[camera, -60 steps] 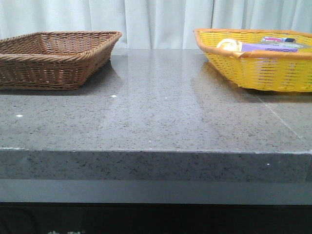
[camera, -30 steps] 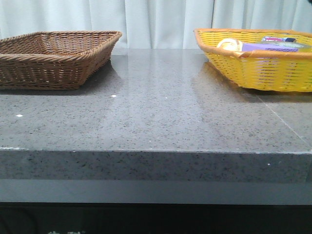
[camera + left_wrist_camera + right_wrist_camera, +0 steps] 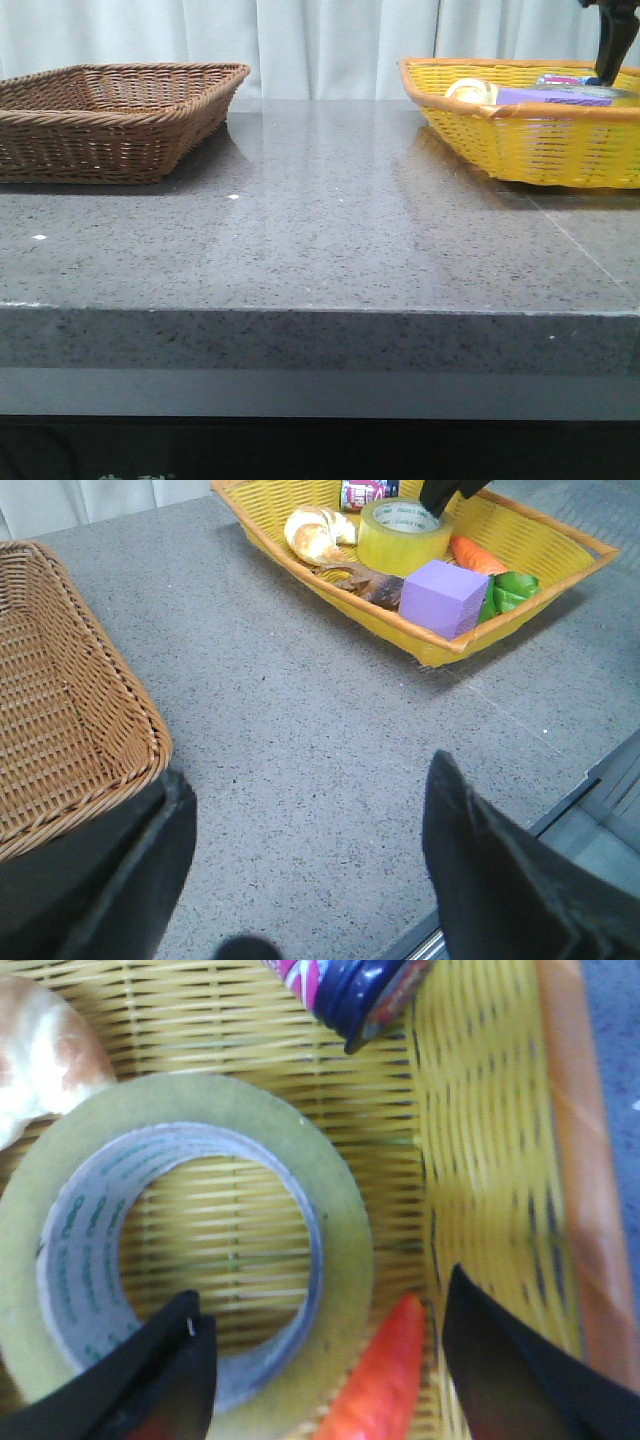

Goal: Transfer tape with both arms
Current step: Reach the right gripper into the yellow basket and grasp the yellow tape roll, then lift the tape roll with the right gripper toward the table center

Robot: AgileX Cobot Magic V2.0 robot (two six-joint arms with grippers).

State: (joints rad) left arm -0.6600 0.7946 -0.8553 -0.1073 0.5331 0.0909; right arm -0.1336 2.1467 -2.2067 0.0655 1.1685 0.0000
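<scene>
From the front, pale curtains [image 3: 330, 40] behind speckled grey countertop [image 3: 330, 240]

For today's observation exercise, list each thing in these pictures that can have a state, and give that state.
tape: lying flat in the yellow basket, not gripped
yellow basket: holding several items
brown basket: nothing seen inside
left pincer: open, over the table
right pincer: open, above the tape
purple block: resting in the yellow basket

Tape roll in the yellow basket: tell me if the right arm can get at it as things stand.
Probably yes. The right gripper hangs open right above the tape roll, which lies flat with nothing on top; the carrot sits close beside it.
</scene>
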